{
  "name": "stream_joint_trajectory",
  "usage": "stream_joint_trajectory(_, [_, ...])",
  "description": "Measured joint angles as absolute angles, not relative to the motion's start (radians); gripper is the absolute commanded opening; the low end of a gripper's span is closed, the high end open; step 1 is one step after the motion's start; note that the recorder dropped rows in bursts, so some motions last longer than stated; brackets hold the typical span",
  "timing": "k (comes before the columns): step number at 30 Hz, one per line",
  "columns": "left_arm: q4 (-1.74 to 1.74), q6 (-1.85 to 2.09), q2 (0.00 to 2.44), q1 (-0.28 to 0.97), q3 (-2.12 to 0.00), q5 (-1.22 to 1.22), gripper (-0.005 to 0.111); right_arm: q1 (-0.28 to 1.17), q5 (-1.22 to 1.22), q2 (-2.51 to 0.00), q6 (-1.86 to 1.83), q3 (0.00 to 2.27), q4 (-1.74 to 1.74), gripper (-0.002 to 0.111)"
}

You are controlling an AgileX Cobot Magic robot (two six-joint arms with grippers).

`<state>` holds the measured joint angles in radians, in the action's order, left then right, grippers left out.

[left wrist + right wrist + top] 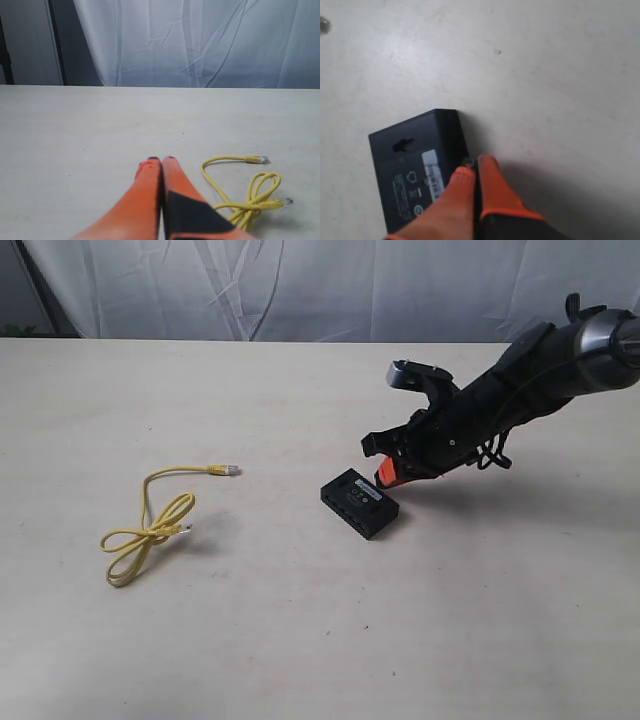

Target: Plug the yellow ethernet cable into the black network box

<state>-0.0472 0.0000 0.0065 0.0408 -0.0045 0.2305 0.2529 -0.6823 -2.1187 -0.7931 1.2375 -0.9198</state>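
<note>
Counter (300, 640) with the black network box (360, 502) as reference. The box lies flat, label side up, near the middle of the counter. The right end effector (385, 475) slopes down to the box from the far right side. Its orange fingers (490, 185) are pressed together and grip nothing, and their tips meet the box (415, 170) at one side edge, beside the white label strip. Whether the tips actually touch that edge cannot be told.

The yellow ethernet cable (150, 532) lies loosely looped on the counter, well apart from the box on its left in the exterior view. One plug points toward the box and the other rests by the loops.

In the left wrist view, the left end effector (161, 161) also has its fingers pressed together and empty. It sits above bare counter, and the cable (243, 212) lies just beside the fingers, apart from them.
</note>
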Motion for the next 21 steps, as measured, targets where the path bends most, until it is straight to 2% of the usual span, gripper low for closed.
stream_joint_trajectory(21, [-0.047,0.0,0.007,0.041,-0.004,0.23,0.0,0.253,-0.686,-2.127,-0.796,1.238,-0.934,-0.001])
